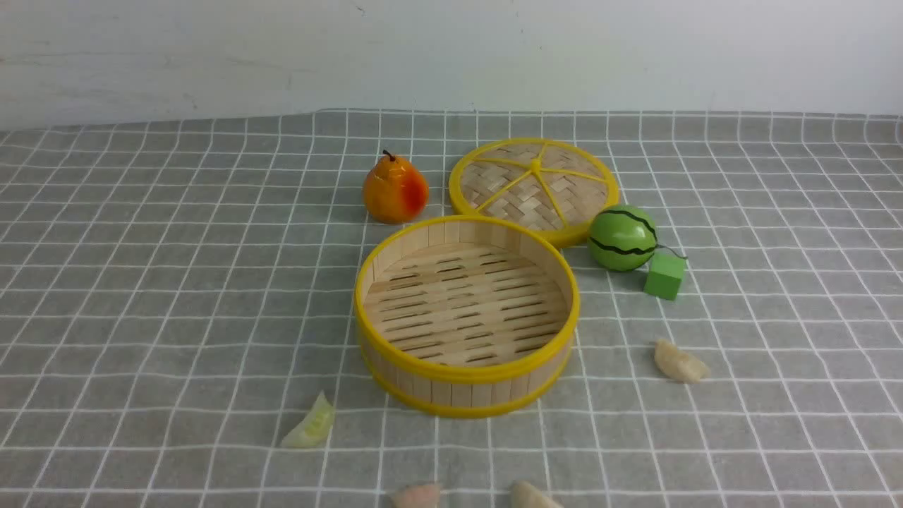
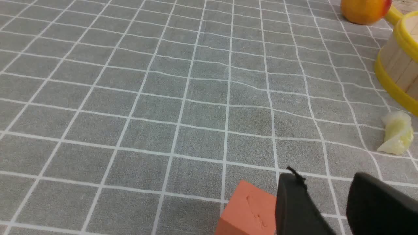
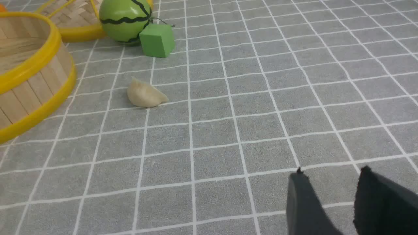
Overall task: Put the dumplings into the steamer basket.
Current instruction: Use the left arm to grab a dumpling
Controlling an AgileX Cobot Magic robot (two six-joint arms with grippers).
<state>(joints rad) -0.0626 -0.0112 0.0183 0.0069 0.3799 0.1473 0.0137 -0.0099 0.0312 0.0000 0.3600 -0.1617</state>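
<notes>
Dumplings [image 1: 310, 423]: 4, all on cloth [image 1: 176, 317] outside 1 basket [image 1: 458, 391]; both jaws parted, empty.

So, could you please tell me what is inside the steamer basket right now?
Nothing visible: the steamer basket shows only its bare slatted floor. The strip of floor just behind its near wall is hidden. The green dumpling and cream dumpling lie outside it.
</notes>
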